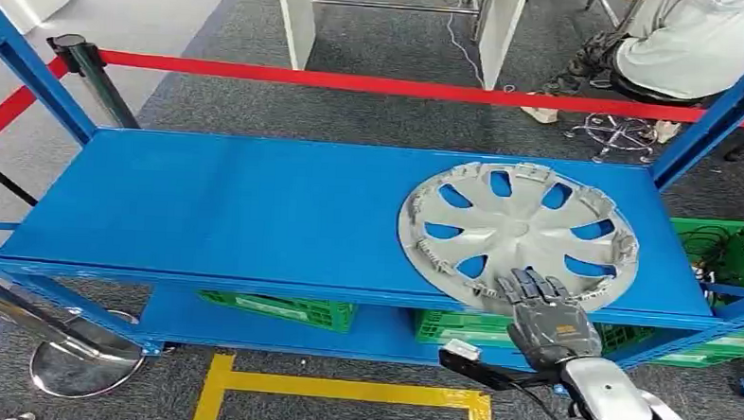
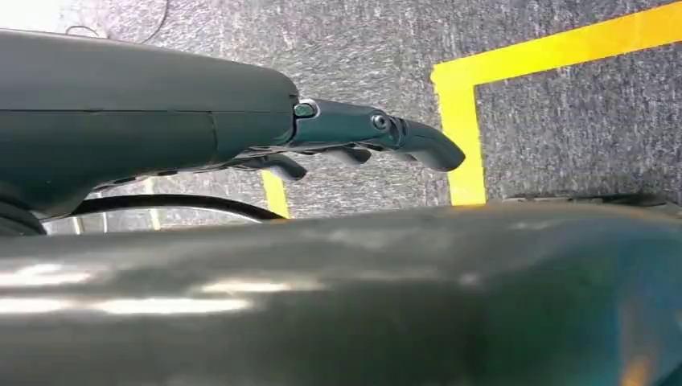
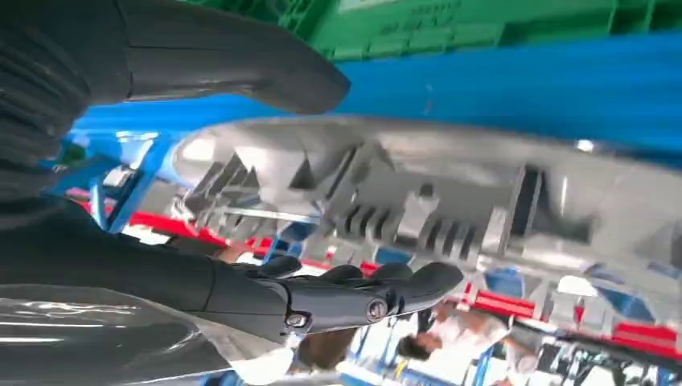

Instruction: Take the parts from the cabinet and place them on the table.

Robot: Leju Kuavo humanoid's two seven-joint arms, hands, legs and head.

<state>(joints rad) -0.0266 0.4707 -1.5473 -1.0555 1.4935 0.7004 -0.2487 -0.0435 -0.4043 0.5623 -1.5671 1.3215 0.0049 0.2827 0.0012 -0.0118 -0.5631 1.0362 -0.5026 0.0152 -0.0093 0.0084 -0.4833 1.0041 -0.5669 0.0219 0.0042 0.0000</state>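
Note:
A silver hubcap (image 1: pixel 519 235) lies flat at the right end of the blue cabinet shelf (image 1: pixel 217 203), its near rim at the shelf's front edge. My right hand (image 1: pixel 544 317) reaches in at that rim, its fingers (image 1: pixel 533 288) lying over the top of it. In the right wrist view the ribbed rim of the hubcap (image 3: pixel 418 185) sits between the thumb (image 3: pixel 233 60) and the dark fingers (image 3: pixel 354 293), with a gap showing on the fingers' side. My left hand (image 2: pixel 241 121) hangs over the floor, fingers loosely extended and holding nothing.
Green crates (image 1: pixel 279 308) stand on the lower shelf, and another (image 1: pixel 726 249) sits on the floor at the right. A red barrier belt (image 1: pixel 355 80) and its stanchion (image 1: pixel 95 75) run behind the cabinet. A person (image 1: pixel 698 44) sits at the back right. Yellow tape (image 1: pixel 341 389) marks the floor.

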